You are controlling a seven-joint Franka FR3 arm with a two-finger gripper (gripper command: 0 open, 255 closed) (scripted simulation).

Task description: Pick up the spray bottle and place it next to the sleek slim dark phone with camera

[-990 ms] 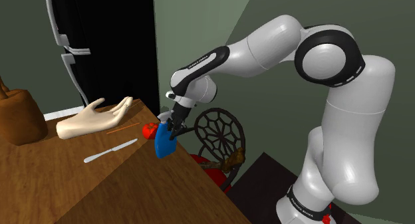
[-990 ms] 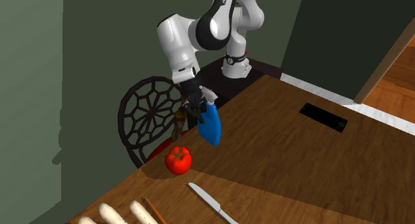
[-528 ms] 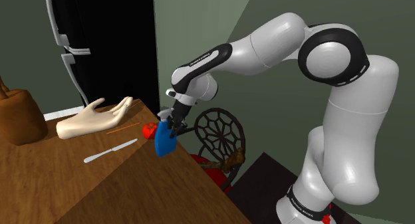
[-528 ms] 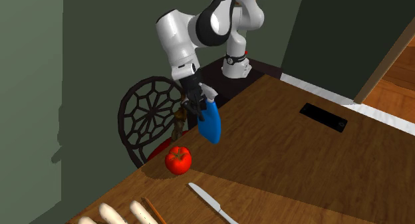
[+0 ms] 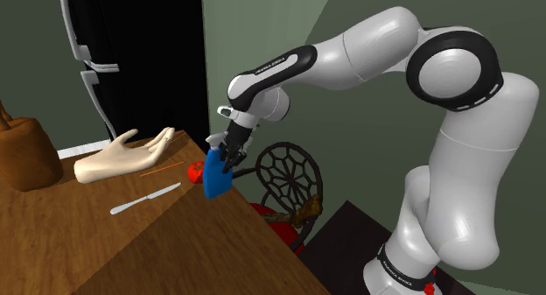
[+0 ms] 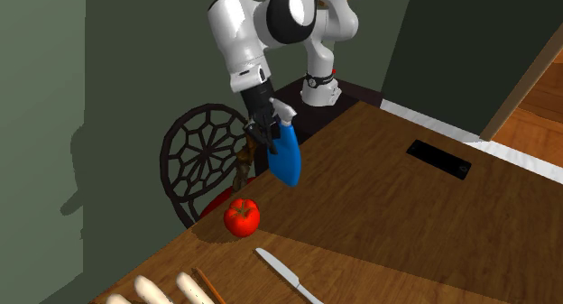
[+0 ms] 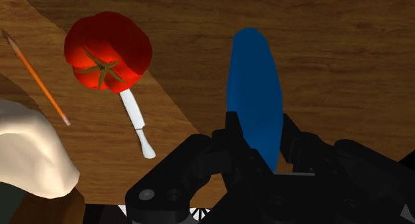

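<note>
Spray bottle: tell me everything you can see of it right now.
The spray bottle has a smooth blue body, which looks flat and narrow end-on in the wrist view, and a pale spray head on top. The gripper is shut on it just below the head, with a black finger on each broad side. It hangs tilted, base toward the wooden table, apparently clear of the surface, near the table's edge and not far from the red tomato. Nothing else touches it.
</note>
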